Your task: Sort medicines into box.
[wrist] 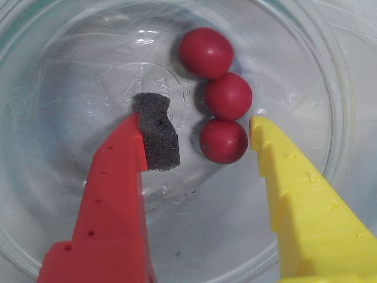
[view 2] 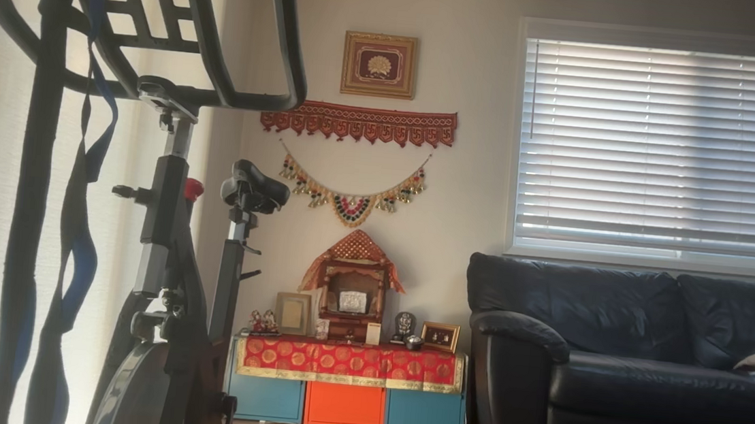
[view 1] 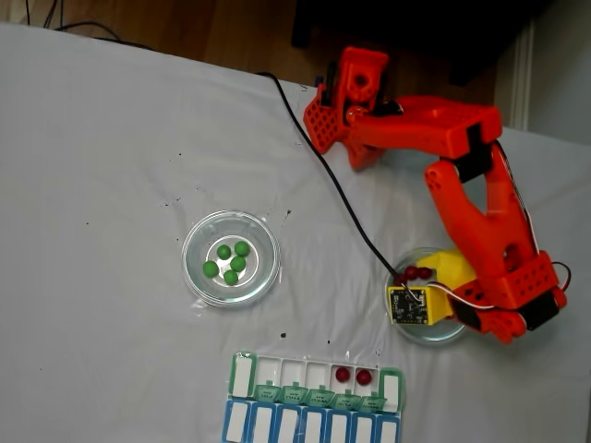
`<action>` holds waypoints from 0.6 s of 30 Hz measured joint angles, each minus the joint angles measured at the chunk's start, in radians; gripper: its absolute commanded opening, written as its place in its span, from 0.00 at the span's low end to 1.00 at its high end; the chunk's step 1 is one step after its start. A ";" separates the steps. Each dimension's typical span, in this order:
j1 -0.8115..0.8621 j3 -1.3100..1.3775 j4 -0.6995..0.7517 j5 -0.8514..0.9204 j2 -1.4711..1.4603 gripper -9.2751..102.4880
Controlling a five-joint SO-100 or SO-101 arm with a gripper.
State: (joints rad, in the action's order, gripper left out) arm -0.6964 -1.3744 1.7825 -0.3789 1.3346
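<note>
In the wrist view we find our gripper (wrist: 203, 138) lowered into a clear glass dish (wrist: 53, 112), its red finger with the dark foam pad (wrist: 156, 132) and its yellow finger (wrist: 306, 194) spread apart, empty, bracketing the lowest of three red balls (wrist: 223, 141); the other two sit touching in a line toward 12 o'clock. In the fixed view the dish of reds (view 1: 448, 332) lies at 4 o'clock on the table (view 1: 102, 138), the green balls (view 1: 229, 261) wait in a second dish (view 1: 231, 257) near centre, and the box (view 1: 314, 406) at 6 o'clock holds two reds (view 1: 353, 376) in its white row. We judge the third red pick is in hand; next we must close squarely on the ball without nudging its neighbour.
</note>
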 measured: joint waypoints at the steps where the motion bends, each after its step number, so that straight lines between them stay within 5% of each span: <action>1: 0.000 0.006 -0.002 -0.014 -0.002 0.29; 18: 0.025 0.123 0.002 -0.218 -0.048 0.29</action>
State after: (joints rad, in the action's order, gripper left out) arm -0.6719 -1.2517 1.7840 -0.5967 1.2870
